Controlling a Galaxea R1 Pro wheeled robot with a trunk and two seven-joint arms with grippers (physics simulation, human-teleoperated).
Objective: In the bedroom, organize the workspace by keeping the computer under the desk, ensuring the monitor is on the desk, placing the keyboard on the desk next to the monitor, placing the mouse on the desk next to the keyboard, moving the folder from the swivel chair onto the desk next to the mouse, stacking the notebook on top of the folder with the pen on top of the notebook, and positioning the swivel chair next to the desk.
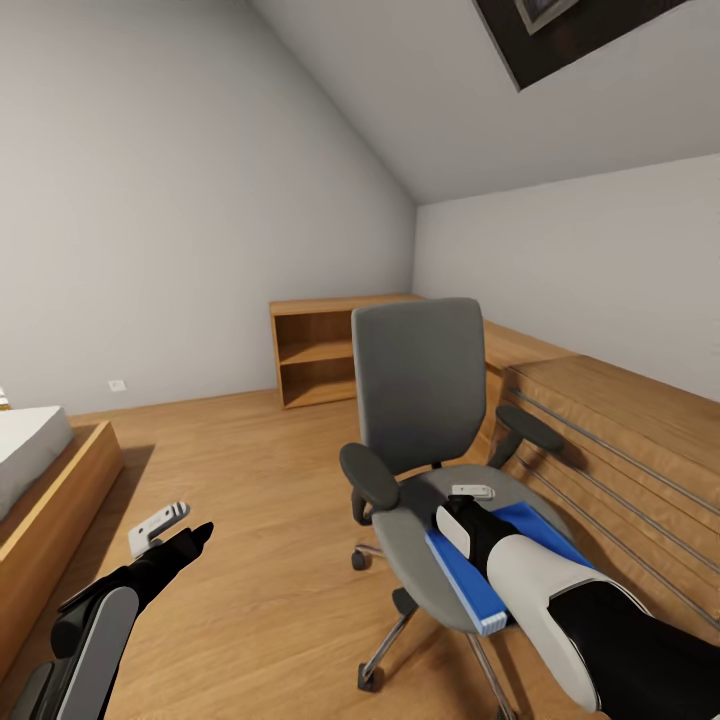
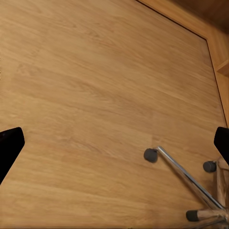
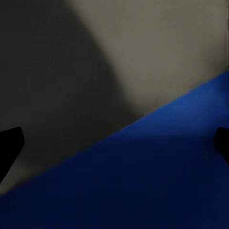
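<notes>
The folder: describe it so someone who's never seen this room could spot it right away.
Find the grey swivel chair standing on the wooden floor in front of the low wooden shelving. On its seat, under the right gripper, lies the folder, flat and rectangular. It is the only bright blue thing there, with white page edges along the near side.

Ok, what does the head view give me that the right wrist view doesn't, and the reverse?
Head view alone: the grey chair's tall back, black armrests, the wooden shelf unit and the left gripper over bare floor. Right wrist view alone: the close-up, with open fingertips right above the cover. Both: the bright blue flat folder lying on the grey chair seat.
</notes>
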